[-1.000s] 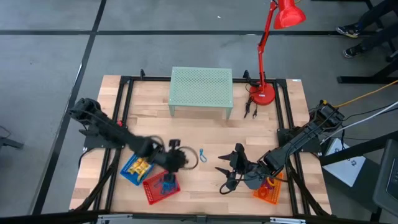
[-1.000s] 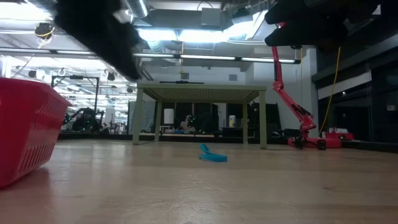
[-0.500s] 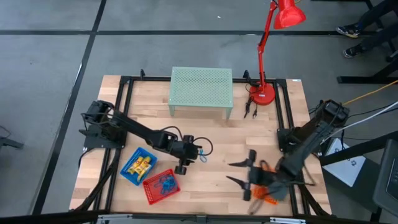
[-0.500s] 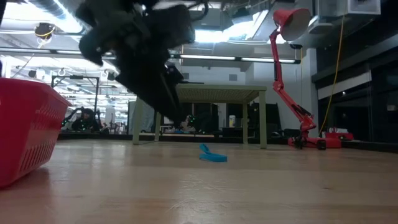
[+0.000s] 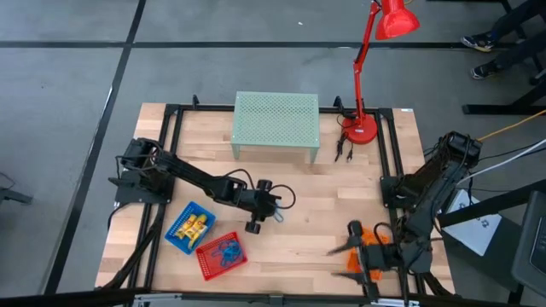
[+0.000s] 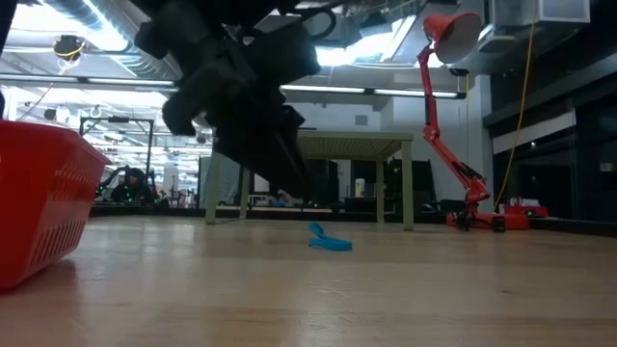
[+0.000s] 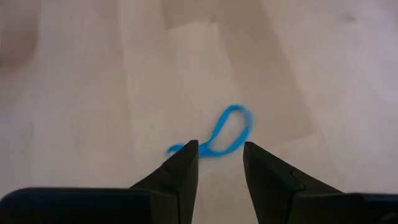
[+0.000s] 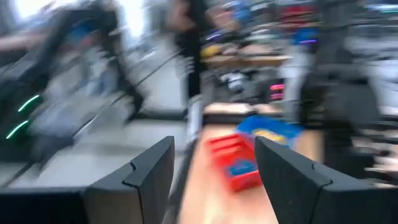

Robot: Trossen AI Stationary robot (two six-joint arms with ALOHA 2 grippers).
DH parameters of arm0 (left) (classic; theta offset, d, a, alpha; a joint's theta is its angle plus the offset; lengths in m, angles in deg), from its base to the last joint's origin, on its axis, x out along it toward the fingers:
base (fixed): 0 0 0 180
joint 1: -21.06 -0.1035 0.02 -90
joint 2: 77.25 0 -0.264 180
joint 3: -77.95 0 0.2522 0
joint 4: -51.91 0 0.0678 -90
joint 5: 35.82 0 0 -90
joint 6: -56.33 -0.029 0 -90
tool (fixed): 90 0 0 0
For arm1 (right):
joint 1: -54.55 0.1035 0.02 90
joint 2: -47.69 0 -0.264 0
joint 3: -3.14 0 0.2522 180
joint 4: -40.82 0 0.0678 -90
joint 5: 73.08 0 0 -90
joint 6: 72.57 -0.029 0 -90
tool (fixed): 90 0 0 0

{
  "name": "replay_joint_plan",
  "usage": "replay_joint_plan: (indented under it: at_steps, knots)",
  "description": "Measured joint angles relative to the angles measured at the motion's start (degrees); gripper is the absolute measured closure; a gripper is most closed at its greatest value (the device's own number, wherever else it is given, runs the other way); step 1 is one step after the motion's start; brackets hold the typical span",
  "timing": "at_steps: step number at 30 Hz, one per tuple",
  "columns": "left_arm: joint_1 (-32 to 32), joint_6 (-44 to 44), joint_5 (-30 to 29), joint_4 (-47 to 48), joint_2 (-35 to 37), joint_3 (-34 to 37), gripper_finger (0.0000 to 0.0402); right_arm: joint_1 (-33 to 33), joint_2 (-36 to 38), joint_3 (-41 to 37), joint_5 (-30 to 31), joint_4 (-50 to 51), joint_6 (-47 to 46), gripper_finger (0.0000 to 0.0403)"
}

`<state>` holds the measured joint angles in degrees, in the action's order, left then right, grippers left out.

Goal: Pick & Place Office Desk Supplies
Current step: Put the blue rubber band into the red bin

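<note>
Blue is the colour that matters on the wooden table: a thin blue clip loop lies flat on the bare boards, the only supply visible outside a basket. Taking the red basket at the near edge as the landmark, the loop sits beyond it and a little toward the right arm's side, well apart from it. The left gripper hangs just over that spot, its fingers parted to a moderate gap and holding nothing; the wrist view shows the loop's tail running between the two fingertips while the rounded end lies just ahead of them. That pose reads as a lined-up pick, with the jaws straddling the thin end so a short descent could close on it.

Beside the red basket, on the left arm's side, the blue basket holds yellow pieces. Far across from the red basket, the right gripper is at the orange basket, fingers spread wide and empty, probably after a drop. Farther back stand the green mesh stand and the red lamp.
</note>
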<state>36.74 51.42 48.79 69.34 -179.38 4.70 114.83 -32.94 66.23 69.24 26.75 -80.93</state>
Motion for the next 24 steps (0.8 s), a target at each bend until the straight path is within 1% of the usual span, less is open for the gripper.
replay_joint_plan:
  at_steps: [1,3,5,7,8,10,12,15,19,24]
  knots:
    - [-0.11,-0.53,-0.81,0.55,0.0,0.0,0.0276,0.06,0.19,-0.11,-2.81,1.69,0.63,0.0178]
    - [-0.38,-0.91,-0.92,1.58,0.0,0.0,0.0276,0.07,1.68,-1.69,-11.75,1.43,3.14,0.0178]
    - [-0.68,-0.93,-0.42,2.16,0.0,0.0,0.0276,0.05,4.07,-4.44,-21.75,-5.3,7.27,0.0178]
    - [-0.85,-1.5,0.06,2.13,0.0,0.0,0.0276,0.18,7.76,-9.51,-27.94,-11.29,9.23,0.0178]
    - [-0.85,-1.74,0.01,2.06,0.0,0.0,0.0276,0.3,9.8,-12.43,-29.39,-12.87,9.23,0.0178]
    - [-0.85,-1.99,-0.41,1.69,0.0,0.0,0.0276,0.52,14.14,-18.93,-29.12,-15.43,8.64,0.0178]
    - [-0.83,-2.43,-0.91,0.8,0.0,0.0,0.0276,0.66,17.6,-24.81,-26.9,-18.61,8.59,0.0178]
    - [-0.83,-4.38,-0.61,0.89,0.0,-0.78,0.0276,0.68,21.5,-30.97,-26.28,-22.87,8.83,0.0178]
    - [-1.28,-8.67,0.45,2.26,-0.6,-3.16,0.0276,0.68,23.62,-34.52,-26.39,-25.79,7.71,0.0178]
    - [-3.28,-12.95,1.42,7.09,-3.55,-7.49,0.0276,0.68,23.73,-34.73,-26.41,-26.26,5.6,0.0178]
